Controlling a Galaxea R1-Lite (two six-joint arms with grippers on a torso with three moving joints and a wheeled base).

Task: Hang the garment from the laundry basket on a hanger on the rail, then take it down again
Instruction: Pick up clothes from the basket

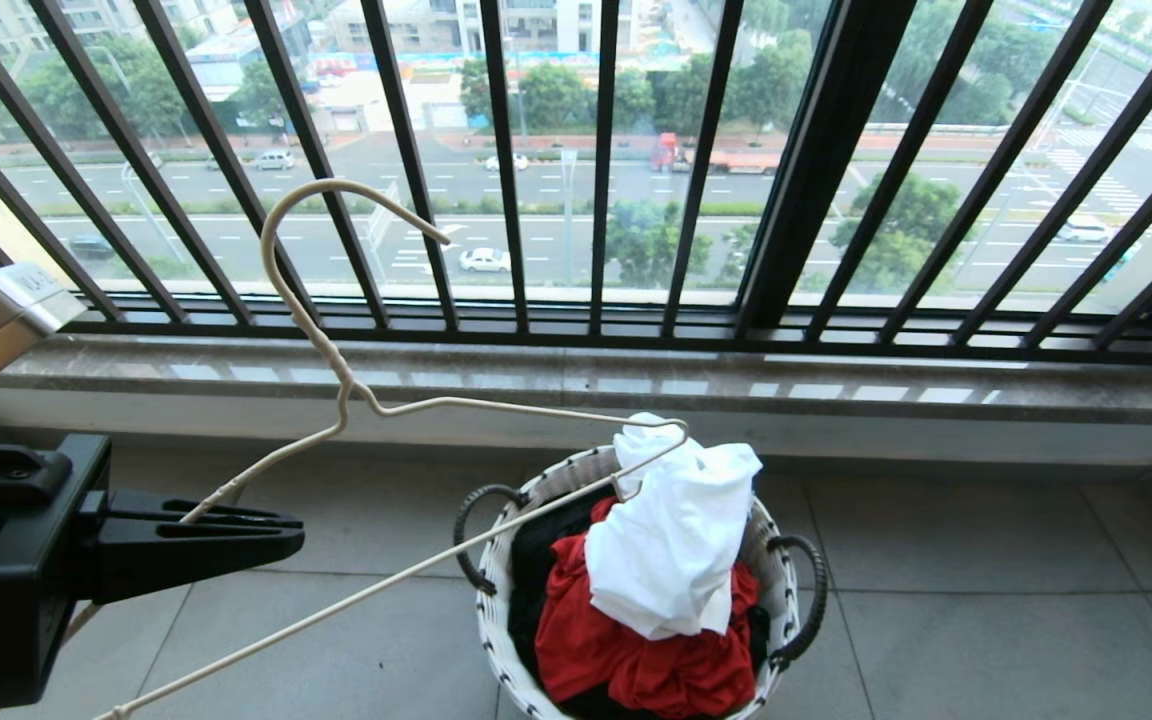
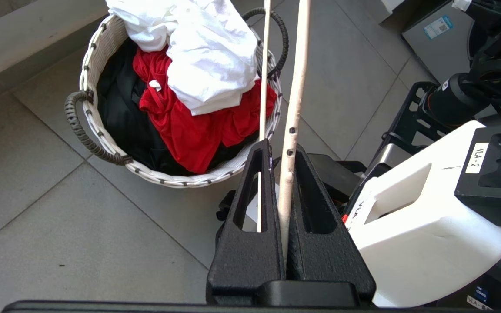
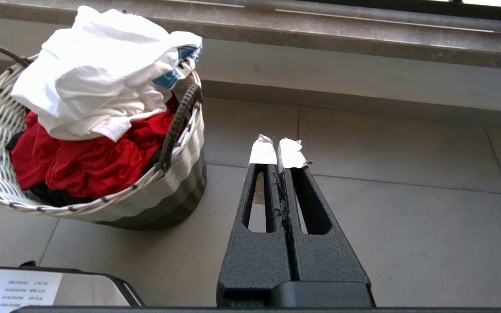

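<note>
Here, left tool (image 1: 281, 540) clamped on the sloping shoulder of the cream-white hanger (image 1: 356, 395), at the left of the head view, hook pointing up against the black window bars (image 1: 506, 160). Far end of the hanger just above the white garment (image 1: 671, 545), touching or not: cannot tell. Garment crumpled on top of a red garment (image 1: 656, 660) and a black shirt (image 1: 541, 560) inside the laundry basket (image 1: 496, 620), on the tiled floor (image 1: 986, 600) below the window sill (image 1: 636, 375). Right tool (image 3: 280, 152) pressed shut, empty, low beside the basket, white tape on both tips.
</note>
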